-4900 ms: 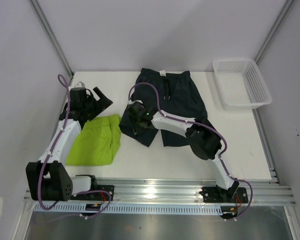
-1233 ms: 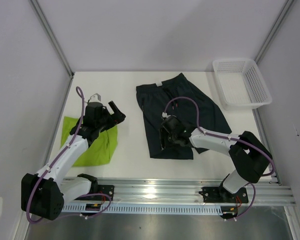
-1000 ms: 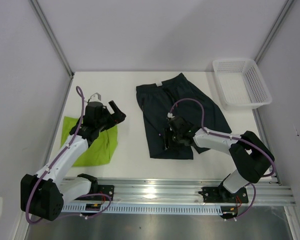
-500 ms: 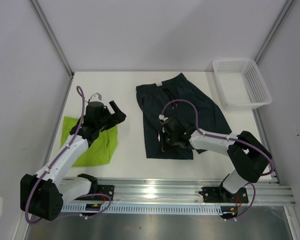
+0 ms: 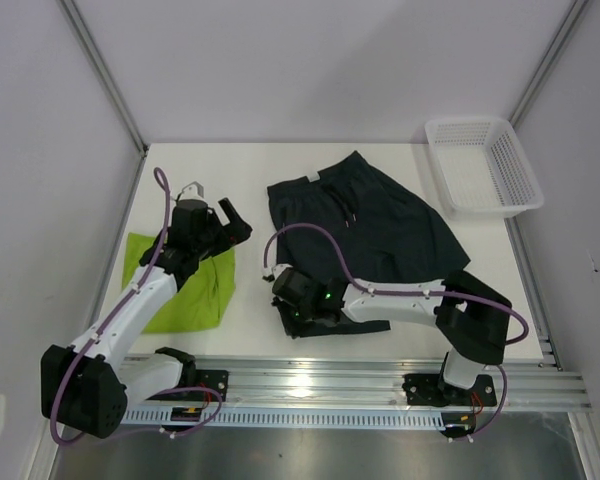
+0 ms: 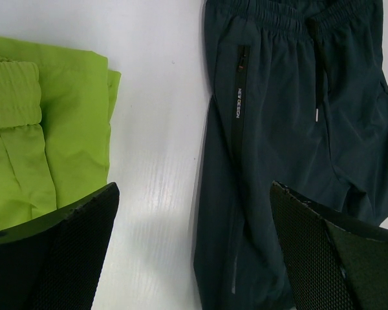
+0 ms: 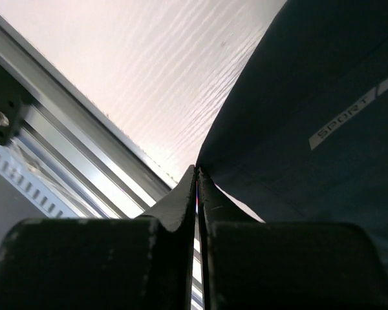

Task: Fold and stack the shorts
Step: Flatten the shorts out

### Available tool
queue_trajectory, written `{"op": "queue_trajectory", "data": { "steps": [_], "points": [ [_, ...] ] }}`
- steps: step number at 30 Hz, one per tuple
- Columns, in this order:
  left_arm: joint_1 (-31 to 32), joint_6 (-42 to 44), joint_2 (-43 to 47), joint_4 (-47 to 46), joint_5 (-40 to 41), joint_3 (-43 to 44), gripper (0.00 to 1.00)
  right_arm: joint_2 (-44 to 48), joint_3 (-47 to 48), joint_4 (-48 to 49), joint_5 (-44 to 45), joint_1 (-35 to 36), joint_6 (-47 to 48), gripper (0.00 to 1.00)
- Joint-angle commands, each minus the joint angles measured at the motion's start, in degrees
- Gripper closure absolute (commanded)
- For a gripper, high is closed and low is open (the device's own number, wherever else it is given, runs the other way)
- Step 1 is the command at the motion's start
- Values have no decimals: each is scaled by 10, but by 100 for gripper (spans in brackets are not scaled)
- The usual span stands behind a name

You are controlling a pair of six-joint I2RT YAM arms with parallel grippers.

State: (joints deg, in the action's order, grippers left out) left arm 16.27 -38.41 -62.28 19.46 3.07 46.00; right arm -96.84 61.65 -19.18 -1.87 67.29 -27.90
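Fold of the dark shorts (image 5: 380, 225) judged in hand: right end effector (image 7: 197, 173) pinches their near hem corner at the table (image 5: 250, 170) front, left end effector (image 5: 234, 222) hangs spread near the green shorts (image 5: 185, 295); next, pull that corner further toward the front edge.

We see a white desk (image 5: 250, 170) with three things lying on it. Near its left edge lie the lime green shorts (image 5: 202, 295), folded into a flat rectangle. In the middle the dark navy-teal shorts (image 5: 380, 225) lie spread out, waistband toward the far side, their near left corner bunched close to the desk's front edge. A white mesh basket (image 5: 483, 166) sits in the far right corner, apart from both pairs.
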Motion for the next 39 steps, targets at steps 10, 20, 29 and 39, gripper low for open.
{"op": "queue_trajectory", "data": {
  "steps": [10, 20, 29, 39],
  "points": [
    [3, 26, -81, -23, -15, 56, 1, -62, 96, -86, 40, 120, 43, 100],
    [-11, 33, -285, -30, -62, 174, 1, 62, -27, -92, 87, 153, -7, 100],
    [-16, 16, -352, -67, -90, 184, 3, 140, -89, -83, 96, 134, -36, 100],
    [-34, 4, -425, -99, -105, 222, 23, 162, -98, -84, 91, 134, -41, 100]
  ]
}}
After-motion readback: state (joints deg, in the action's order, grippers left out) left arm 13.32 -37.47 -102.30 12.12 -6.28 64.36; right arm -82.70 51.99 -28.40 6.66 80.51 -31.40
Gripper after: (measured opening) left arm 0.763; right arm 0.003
